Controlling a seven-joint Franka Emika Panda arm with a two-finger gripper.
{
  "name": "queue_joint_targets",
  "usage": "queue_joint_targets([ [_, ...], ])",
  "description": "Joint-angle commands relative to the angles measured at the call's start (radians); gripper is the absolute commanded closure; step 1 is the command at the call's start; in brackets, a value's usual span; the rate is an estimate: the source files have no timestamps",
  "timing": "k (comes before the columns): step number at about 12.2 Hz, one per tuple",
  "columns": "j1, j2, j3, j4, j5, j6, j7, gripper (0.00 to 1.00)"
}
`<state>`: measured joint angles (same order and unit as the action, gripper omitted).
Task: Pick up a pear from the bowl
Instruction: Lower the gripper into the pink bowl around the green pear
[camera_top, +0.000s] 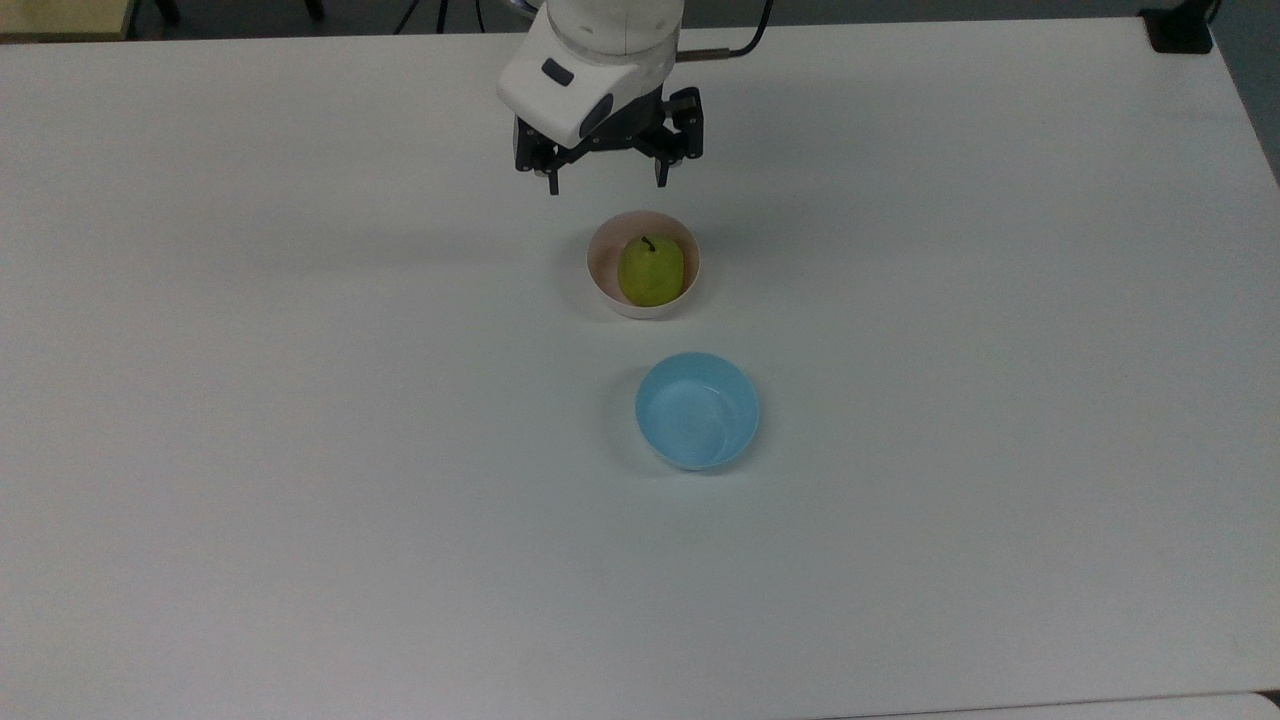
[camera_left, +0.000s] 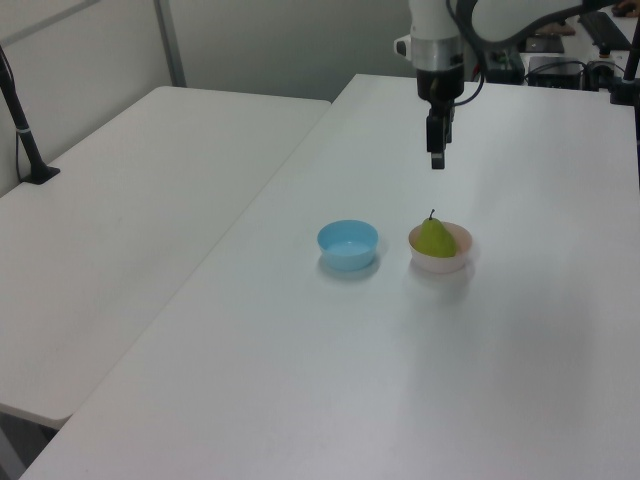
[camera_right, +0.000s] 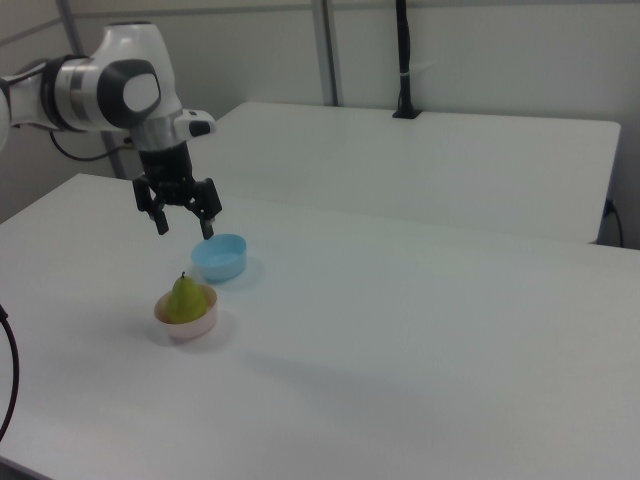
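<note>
My gripper (camera_top: 607, 184) hangs wide open, holding nothing. The pear (camera_top: 651, 272) (stem up) sits in the bowl (camera_top: 600, 275), below and toward the top view's bottom right.

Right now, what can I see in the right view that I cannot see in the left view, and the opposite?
The right view shows both fingers of the gripper spread apart, and a dark upright pole on the far table. The left view shows the gripper edge-on, so its opening is hidden, and a black stand on the neighbouring table. Both show the pear upright in the pink bowl, beside the blue bowl, with the gripper in the air above them.
</note>
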<state>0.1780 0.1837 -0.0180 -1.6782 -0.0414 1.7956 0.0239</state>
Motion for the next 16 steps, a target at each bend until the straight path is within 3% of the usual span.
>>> queue_joint_targets([
  [1, 0.046, -0.004, -0.008, -0.081, 0.002, 0.083, -0.018, 0.0],
  [3, 0.083, 0.032, -0.008, -0.113, -0.003, 0.129, -0.012, 0.0],
  [7, 0.089, 0.097, -0.008, -0.115, -0.029, 0.166, -0.016, 0.17],
  [15, 0.109, 0.164, -0.008, -0.141, -0.049, 0.222, -0.015, 0.26],
  [16, 0.112, 0.164, -0.01, -0.147, -0.049, 0.229, -0.015, 0.35],
])
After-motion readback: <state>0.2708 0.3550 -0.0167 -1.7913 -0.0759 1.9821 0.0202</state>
